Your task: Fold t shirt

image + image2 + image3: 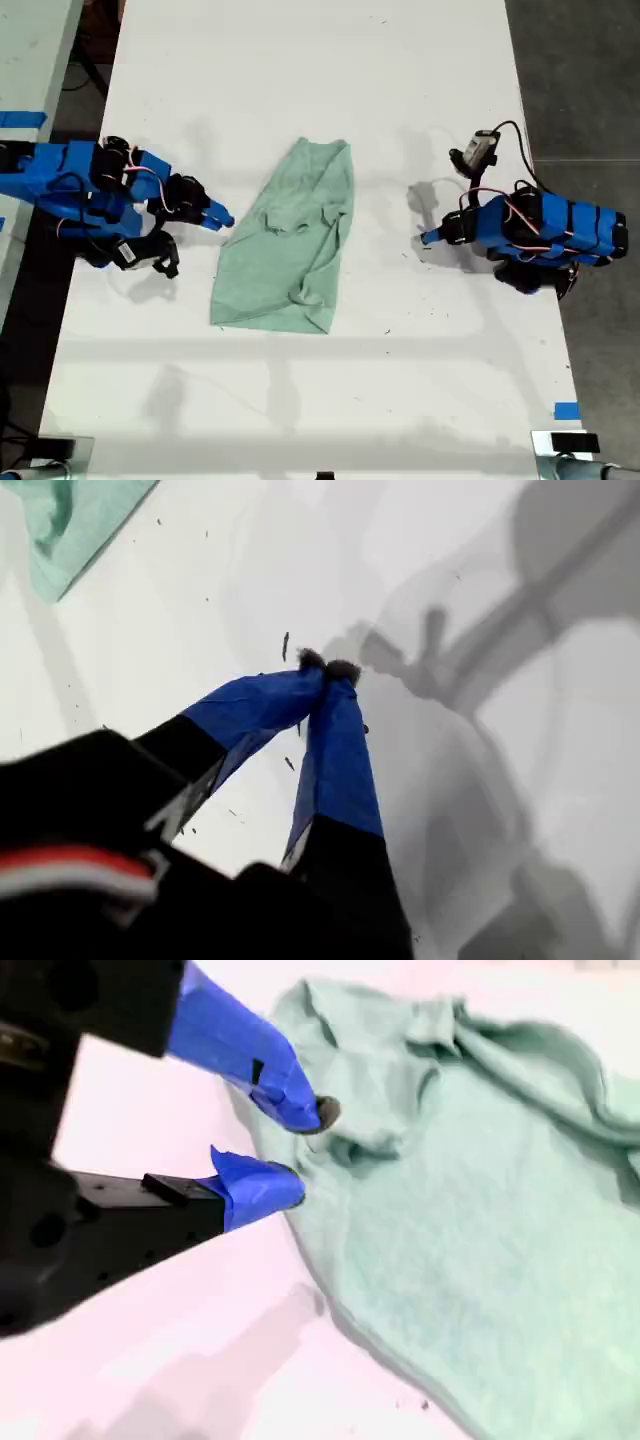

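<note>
The pale mint-green t shirt (290, 240) lies wrinkled and long on the white table (300, 400), roughly midway between the two blue arms. My second gripper (300, 1150) is open, its blue fingertips at the shirt's edge (480, 1210); I cannot tell if they touch it. It belongs to the arm at the exterior view's left (222, 217). My first gripper (328, 665) is shut on nothing, over bare table, with only a corner of the shirt (75, 525) far off. It is at the exterior view's right (428, 238), well apart from the shirt.
A strip of blue tape (566, 411) marks the table near the exterior view's lower right. A second table with blue tape (22, 119) stands at that view's left. Dark floor (590, 80) lies past the table's edge at that view's right.
</note>
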Robot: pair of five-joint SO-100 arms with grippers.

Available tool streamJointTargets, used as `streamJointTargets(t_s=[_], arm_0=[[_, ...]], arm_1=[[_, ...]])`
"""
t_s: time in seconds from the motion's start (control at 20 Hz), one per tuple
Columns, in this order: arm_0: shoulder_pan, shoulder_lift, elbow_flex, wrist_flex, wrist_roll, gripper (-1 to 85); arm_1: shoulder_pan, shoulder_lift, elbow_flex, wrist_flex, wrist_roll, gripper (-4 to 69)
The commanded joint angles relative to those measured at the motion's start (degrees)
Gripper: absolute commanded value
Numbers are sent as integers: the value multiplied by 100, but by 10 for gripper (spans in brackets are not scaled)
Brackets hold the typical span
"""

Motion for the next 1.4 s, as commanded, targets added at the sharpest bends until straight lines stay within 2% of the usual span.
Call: streamJointTargets(t_s=[0.0, 0.3, 0.4, 0.55, 0.65, 0.85, 0.95, 1.1, 1.15, 1.25, 1.35], arm_0=[[800, -993, -826, 281, -439, 131], [1230, -1055, 0, 264, -1213, 164], [1336, -1397, 123, 79, -1459, 211], [1538, -1872, 62, -158, -1661, 229], [1582, -2531, -202, -325, -1564, 228], [1354, -4465, -1081, -387, -782, 233], [1292, -4623, -1116, -501, -721, 228], [1310, -4614, -1134, -589, -686, 194], [1318, -4623, -1134, -624, -686, 158], [1257, -4641, -1143, -756, -686, 31], [1187, -4685, -1230, -800, -659, -1]], arm_1=[[62, 97, 369, -44, -79, -4], [62, 97, 369, -44, -79, -5], [62, 97, 369, -44, -79, -5], [53, 97, 369, -44, -79, -5], [53, 97, 369, -44, -79, -5], [44, 97, 369, -44, -79, -5], [26, 97, 369, -44, -79, -5], [26, 97, 369, -44, -97, -5], [26, 97, 369, -44, -97, -5], [26, 97, 369, -44, -97, -5], [26, 97, 369, -44, -97, -5]])
